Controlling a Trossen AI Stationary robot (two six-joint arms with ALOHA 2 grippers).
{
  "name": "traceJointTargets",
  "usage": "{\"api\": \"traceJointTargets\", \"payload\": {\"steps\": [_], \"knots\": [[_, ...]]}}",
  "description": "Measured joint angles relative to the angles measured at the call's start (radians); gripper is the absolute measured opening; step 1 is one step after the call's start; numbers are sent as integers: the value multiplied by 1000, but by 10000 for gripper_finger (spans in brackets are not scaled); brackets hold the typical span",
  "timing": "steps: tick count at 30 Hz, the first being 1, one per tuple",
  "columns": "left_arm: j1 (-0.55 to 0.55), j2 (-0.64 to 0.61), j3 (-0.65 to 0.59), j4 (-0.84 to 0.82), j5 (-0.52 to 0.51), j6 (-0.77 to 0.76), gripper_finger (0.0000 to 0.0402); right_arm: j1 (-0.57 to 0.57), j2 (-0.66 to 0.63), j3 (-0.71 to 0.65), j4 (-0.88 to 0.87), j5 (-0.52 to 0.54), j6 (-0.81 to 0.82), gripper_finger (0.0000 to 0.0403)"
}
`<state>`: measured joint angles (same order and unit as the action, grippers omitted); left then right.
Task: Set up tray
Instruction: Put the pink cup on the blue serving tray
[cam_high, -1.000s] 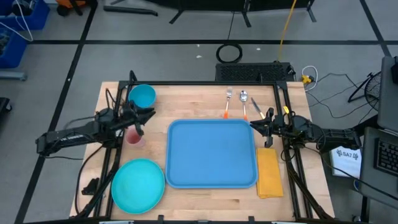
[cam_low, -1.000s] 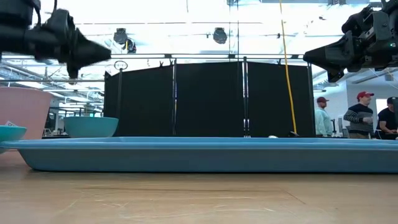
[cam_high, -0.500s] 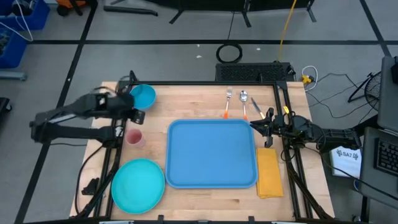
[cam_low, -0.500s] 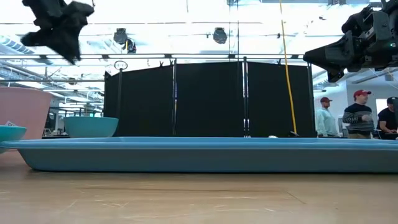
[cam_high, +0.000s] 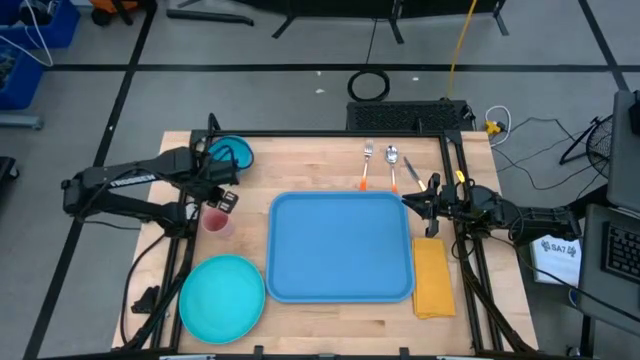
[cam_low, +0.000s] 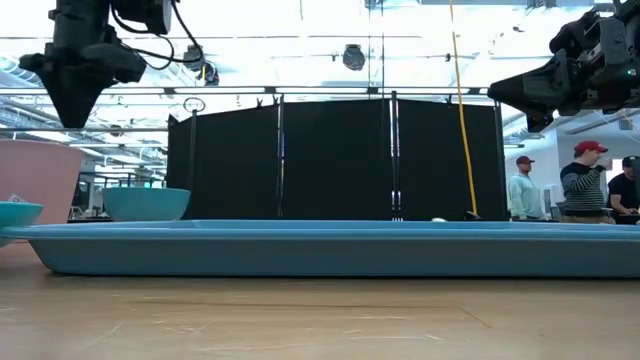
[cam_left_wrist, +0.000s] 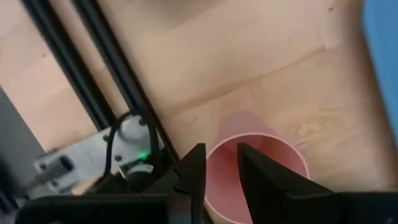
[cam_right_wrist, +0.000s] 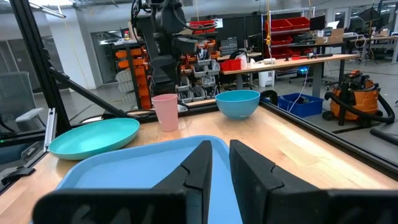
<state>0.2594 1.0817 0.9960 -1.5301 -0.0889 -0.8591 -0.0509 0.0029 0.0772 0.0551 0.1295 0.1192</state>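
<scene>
Between both grippers, tray (cam_high: 340, 246)

Two dark, slender jointed arms, black cables looped along the left arm (cam_high: 130, 182).

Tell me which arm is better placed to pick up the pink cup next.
The left. Its gripper hangs just above the pink cup at the table's left side, and the left wrist view looks straight down into the cup. The right gripper waits across the blue tray, beside the cutlery.
</scene>
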Motion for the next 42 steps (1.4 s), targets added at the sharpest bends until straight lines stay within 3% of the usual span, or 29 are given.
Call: {"api": "traceJointTargets", "payload": {"steps": [9,26,35,42], "knots": [[-34,0,-69,16,51,102,97,0,0,0,0,0,0,47],[-40,1,-205,95,62,100,97,0,0,0,0,0,0,47],[-40,6,-205,87,40,68,96,0,0,0,0,0,0,47],[-41,3,-200,95,10,70,14,0,0,0,0,0,0,47]]}}
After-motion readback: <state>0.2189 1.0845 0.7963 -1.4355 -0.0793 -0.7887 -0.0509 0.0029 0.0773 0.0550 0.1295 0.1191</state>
